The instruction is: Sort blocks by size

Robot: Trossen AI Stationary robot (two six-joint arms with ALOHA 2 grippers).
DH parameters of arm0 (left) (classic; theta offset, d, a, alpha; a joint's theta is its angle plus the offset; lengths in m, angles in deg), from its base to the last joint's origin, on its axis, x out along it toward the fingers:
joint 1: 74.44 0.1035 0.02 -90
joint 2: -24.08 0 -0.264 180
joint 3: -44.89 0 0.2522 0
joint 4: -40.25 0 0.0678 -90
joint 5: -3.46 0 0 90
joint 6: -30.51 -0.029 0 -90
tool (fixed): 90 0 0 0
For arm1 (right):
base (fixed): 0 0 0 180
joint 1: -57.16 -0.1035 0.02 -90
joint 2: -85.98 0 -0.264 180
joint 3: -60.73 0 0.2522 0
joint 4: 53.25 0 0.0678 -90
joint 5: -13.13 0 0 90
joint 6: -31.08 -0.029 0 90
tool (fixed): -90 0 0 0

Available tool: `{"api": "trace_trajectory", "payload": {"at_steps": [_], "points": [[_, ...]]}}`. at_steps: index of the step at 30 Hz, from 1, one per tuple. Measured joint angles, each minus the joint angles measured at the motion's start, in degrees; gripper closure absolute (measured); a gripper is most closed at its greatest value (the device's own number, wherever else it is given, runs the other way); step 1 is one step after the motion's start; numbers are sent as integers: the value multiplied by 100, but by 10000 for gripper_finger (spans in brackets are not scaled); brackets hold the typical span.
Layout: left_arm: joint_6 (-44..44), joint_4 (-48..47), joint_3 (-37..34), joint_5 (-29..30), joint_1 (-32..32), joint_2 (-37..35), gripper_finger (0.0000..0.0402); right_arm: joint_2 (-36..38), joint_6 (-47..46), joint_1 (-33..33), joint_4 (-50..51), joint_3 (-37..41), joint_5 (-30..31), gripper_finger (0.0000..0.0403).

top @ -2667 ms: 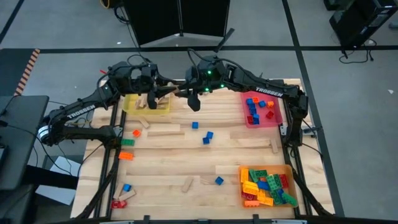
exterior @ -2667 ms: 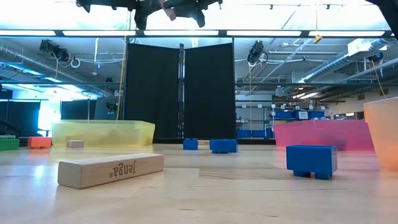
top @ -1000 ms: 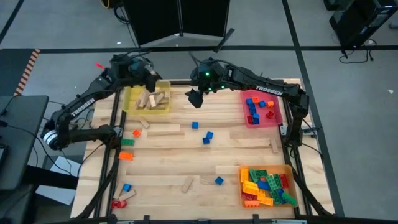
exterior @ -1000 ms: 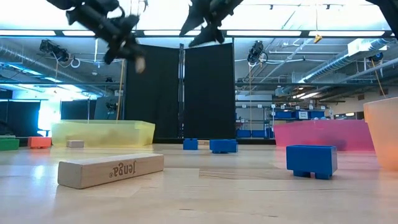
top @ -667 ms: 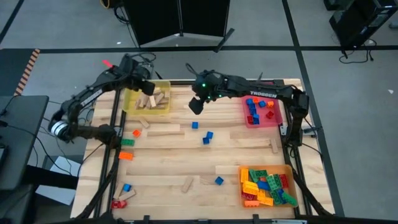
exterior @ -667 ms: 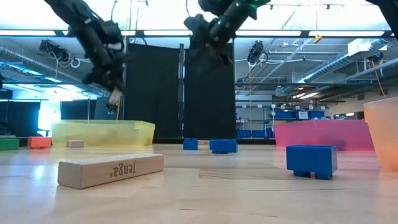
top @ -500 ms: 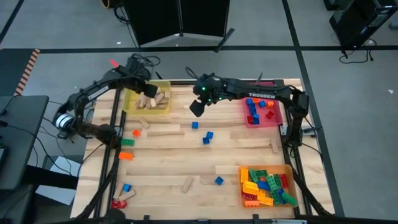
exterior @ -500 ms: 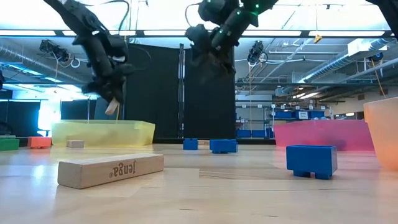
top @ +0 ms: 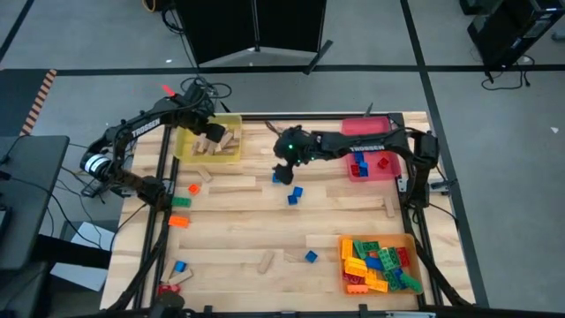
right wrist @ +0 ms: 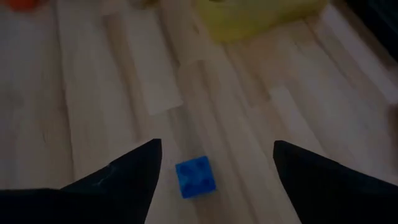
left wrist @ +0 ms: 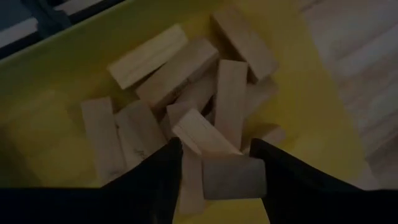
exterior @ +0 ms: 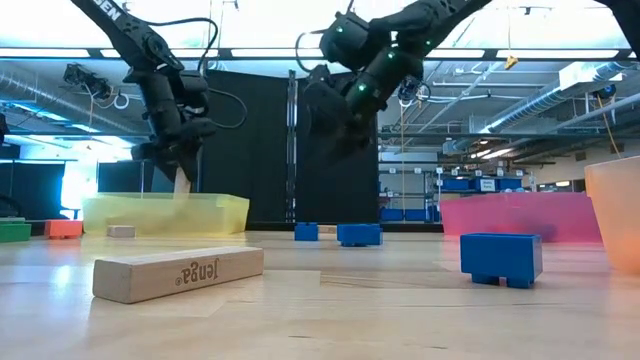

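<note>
Blue brick [right wrist: 196, 177] sits on the surface [top: 238, 221] just below the right claw [right wrist: 214, 163], centred between its wide-released fingers, right arm nearest. Left claw [left wrist: 214, 163] over the yellow tray [top: 187, 141], wooden block [left wrist: 230, 175] between its fingers, grip unclear.

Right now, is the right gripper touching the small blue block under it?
Apart. In the right wrist view the blue block lies on bare wood between the open fingers of the right gripper, with clear table showing on both sides of it.
</note>
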Motion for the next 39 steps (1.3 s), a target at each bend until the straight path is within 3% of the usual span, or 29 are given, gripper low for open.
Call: {"api": "trace_trajectory", "payload": {"at_steps": [8,19,24,33,39], "points": [[0,-2,0,275,0,0,174,-176,581,-177,-1104,681,24,59],[-195,-3,0,277,0,0,172,-1203,756,-179,-1745,714,101,86],[-302,-9,0,277,0,0,172,-1358,456,-188,-1806,685,119,121],[-599,0,0,277,-2,0,172,-1370,227,-260,-1691,683,208,246],[-601,0,0,277,-2,0,172,-1194,-43,-286,-1578,713,251,247]]}}
